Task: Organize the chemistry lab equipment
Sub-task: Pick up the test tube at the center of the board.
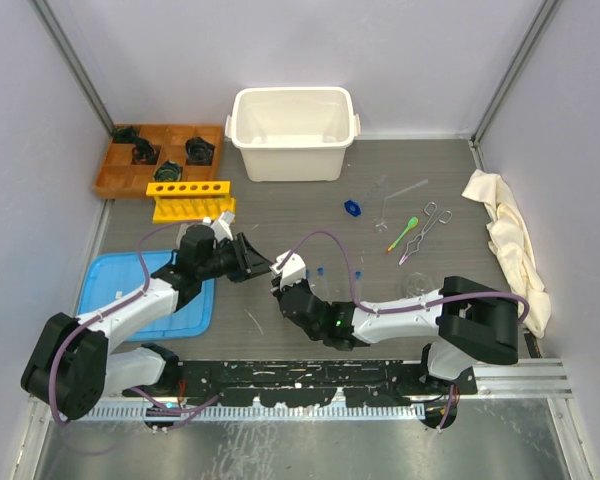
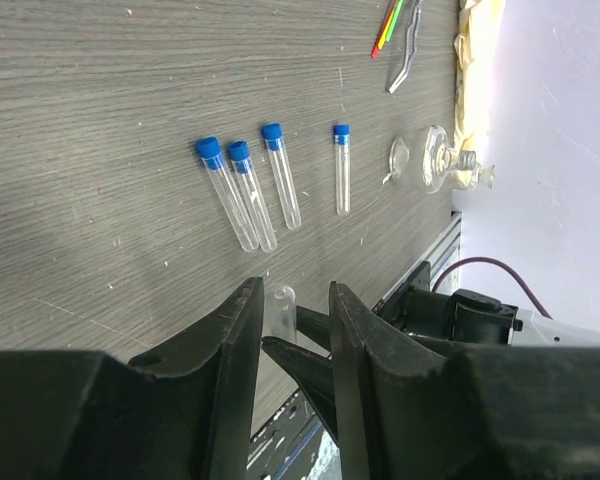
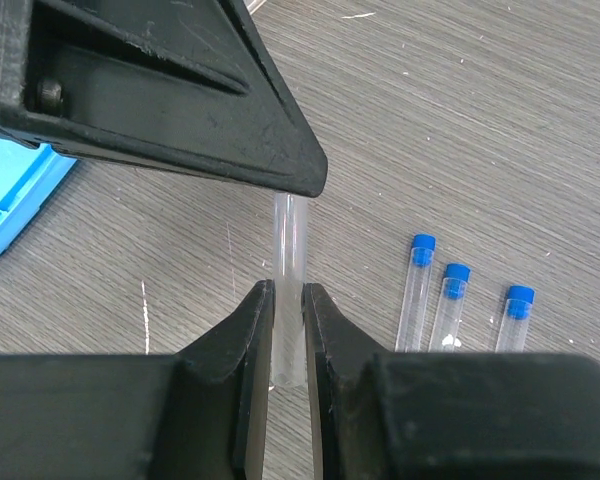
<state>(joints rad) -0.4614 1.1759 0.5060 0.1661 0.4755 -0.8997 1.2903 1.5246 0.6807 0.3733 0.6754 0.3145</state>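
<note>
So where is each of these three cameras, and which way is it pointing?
Top: above and behind, looking down at the table; both arms show.
Left wrist: looks past the left hand to capped tubes and a flask.
Right wrist: looks down past the right hand, shut on a bare tube.
Both wrist views share the capped tubes and that bare tube.

Top view overlooks the table (image 1: 300, 210); both close wrist views apparently share capped tubes (image 2: 283, 180).

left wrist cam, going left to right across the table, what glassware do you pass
first blue-capped tube → second blue-capped tube → third blue-capped tube → fourth blue-capped tube → small clear glass piece → glass flask
</note>
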